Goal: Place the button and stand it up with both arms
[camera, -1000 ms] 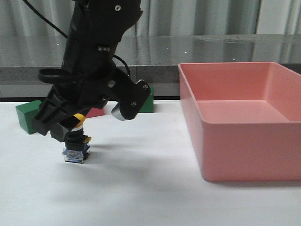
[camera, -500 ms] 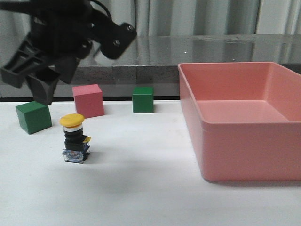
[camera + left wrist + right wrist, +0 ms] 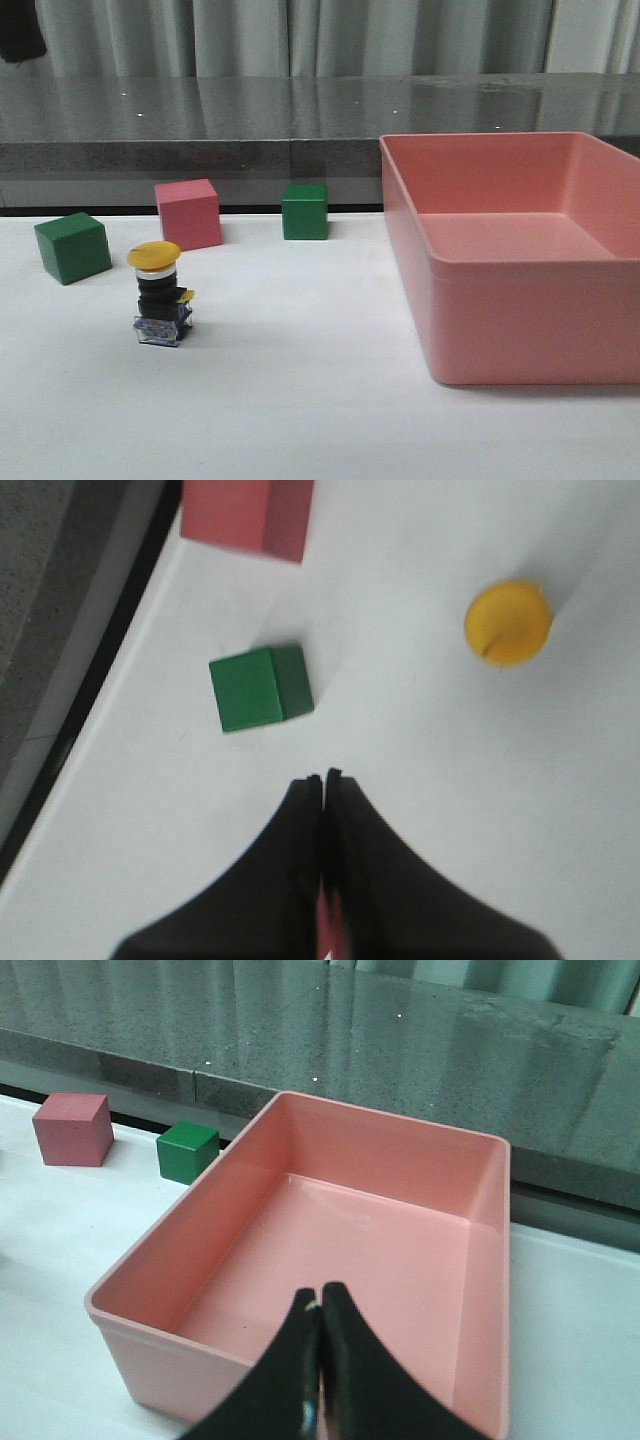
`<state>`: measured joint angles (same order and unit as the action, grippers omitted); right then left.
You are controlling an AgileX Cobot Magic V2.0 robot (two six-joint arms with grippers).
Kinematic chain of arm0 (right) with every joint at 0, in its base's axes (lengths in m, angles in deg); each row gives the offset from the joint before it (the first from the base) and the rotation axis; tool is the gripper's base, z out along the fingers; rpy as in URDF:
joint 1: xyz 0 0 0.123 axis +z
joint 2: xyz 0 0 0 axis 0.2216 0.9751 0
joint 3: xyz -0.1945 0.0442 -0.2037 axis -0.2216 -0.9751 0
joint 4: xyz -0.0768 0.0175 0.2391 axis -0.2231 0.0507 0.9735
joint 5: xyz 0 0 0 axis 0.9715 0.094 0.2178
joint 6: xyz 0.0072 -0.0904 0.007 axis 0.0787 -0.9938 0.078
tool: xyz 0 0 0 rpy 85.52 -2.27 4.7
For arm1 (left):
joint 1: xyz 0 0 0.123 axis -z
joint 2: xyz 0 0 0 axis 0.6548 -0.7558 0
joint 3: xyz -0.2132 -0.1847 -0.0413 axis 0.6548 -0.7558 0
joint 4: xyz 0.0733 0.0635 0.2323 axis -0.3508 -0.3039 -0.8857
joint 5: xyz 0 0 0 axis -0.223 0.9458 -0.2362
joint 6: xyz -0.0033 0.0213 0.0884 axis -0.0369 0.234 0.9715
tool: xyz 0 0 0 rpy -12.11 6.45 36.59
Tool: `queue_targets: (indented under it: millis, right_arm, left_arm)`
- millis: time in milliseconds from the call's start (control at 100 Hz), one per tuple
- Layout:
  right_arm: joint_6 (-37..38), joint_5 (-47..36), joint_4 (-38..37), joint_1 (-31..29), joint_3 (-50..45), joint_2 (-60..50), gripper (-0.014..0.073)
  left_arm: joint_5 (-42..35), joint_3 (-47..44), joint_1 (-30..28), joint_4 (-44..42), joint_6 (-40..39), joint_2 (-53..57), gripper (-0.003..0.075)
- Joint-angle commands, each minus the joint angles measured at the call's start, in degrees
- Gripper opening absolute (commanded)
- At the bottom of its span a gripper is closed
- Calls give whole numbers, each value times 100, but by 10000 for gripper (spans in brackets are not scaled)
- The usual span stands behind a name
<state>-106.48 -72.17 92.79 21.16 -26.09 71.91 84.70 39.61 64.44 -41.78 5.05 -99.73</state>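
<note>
Cube, far left: green cube [image 3: 72, 247] on the white table [image 3: 300, 400], nearest the left edge in the front view; the left wrist view shows a green cube [image 3: 260, 687] too, just ahead of the fingertips.
Button: button [image 3: 158, 297] stands upright on the table, yellow cap on top, black body under it, blue-and-clear base touching the surface; it is in front of the cubes, between the left green one and the pink one, touching neither. From the left wrist only its yellow cap [image 3: 508, 622] shows, seen from above.
Pink cube: pink cube [image 3: 188, 213] behind the button, near the table's back edge.
Second green cube: another green cube [image 3: 304, 211] right of the pink one, apart from it.
Bin: pink bin [image 3: 520, 320] on the right side of the table, well apart from the button.
Left gripper: left gripper [image 3: 324, 780] hangs above the table with its fingers pressed together, nothing between them.
Right gripper: right gripper [image 3: 321, 1305] is held short of the bin, pointing toward it, fingers together, holding nothing.
</note>
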Motion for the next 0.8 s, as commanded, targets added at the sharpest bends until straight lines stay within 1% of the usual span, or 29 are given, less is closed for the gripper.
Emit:
queue_targets:
  millis: [0, 100, 110, 120, 250, 380, 390, 400, 530, 650, 790]
  right_arm:
    - [13, -396, 41, -26, 146, 21, -62]
    - [13, -396, 41, -26, 146, 21, -62]
    - [13, -396, 41, -26, 146, 21, -62]
    - [13, -396, 41, -26, 146, 21, -62]
    - [13, -396, 41, -26, 146, 21, -62]
    - [13, -391, 41, -26, 146, 21, -62]
    - [13, -391, 41, -26, 146, 21, -62]
    - [13, -391, 41, -26, 146, 21, -62]
    - [13, -391, 41, -26, 146, 21, -62]
    - [13, -391, 41, -26, 146, 21, -62]
    - [13, -391, 41, -26, 146, 21, -62]
  left_arm:
    - [-1060, -129, -322, 876, -163, 692, -20]
    - [-2085, -851, -482, 1178, -163, 1303, -20]
    - [-2294, -971, -502, 1197, -163, 1402, -20]
    - [-2294, -1033, -513, 1205, -163, 1452, -20]
    - [-3449, -2283, -538, 1316, -163, 2452, -20]
    - [-4425, -3574, -538, 1595, -163, 3465, -20]
    - [-4474, -3574, -538, 1595, -163, 3515, -20]
    - [-4570, -3770, -538, 1623, -163, 3614, -20]
    - [-5428, -4865, -538, 2107, -163, 4527, -20]
    - [-5834, -5687, -538, 2304, -163, 5317, -20]
    - [-5890, -6276, -538, 2402, -163, 6037, -20]
